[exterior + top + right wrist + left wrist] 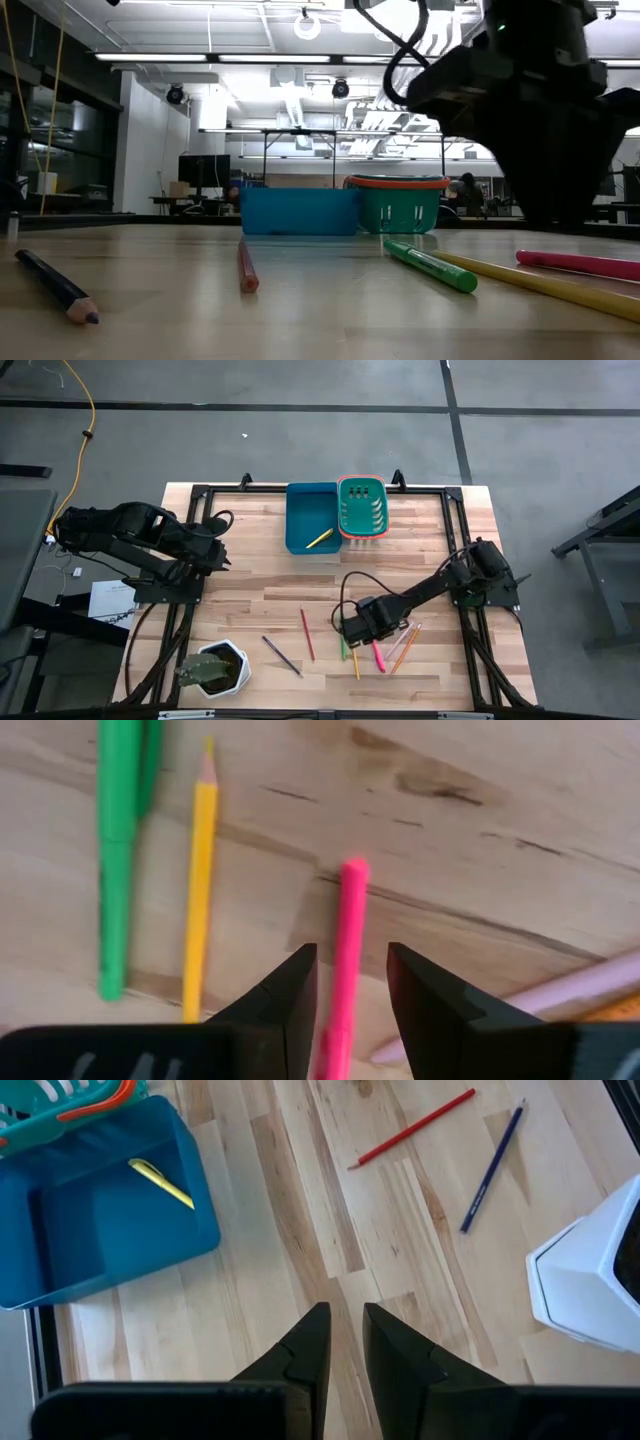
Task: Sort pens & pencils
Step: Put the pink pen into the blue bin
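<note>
Bin, blue, holds one yellow pen; right end effector open, straddling pink pen.

The right arm stretches diagonally from its mount at the table's right edge toward the near middle, elbow low, wrist bent downward close over the tabletop. The right gripper hangs there with its two dark fingers parted and pointing at the wood, a clear gap between them, clasping nothing. The left arm sits folded back at the far left of the table, well apart from its partner. The left gripper hovers above the surface, its fingers drawn near together with a narrow slit between, empty.
</note>
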Controlling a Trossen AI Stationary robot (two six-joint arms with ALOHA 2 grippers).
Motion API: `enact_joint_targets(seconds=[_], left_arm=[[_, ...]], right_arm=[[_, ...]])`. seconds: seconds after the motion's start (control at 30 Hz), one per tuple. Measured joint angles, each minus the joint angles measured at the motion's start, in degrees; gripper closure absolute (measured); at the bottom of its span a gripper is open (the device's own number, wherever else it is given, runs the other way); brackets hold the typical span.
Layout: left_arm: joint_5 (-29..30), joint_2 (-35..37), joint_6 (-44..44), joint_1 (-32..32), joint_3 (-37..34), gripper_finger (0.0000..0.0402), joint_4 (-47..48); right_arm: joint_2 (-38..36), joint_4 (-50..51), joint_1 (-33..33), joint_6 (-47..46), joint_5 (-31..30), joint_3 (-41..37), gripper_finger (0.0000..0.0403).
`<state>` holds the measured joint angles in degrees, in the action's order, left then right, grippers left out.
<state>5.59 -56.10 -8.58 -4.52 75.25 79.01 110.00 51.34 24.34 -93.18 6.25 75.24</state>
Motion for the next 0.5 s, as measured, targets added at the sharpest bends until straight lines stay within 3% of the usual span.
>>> enact_joint_targets(seconds=[0.5], left_arm=[[0.0, 0.0, 0.0, 0.0, 0.0, 0.035, 0.2]], right_arm=[[0.0, -3.7, 0.3, -1.0, 0.4, -3.1, 0.029]])
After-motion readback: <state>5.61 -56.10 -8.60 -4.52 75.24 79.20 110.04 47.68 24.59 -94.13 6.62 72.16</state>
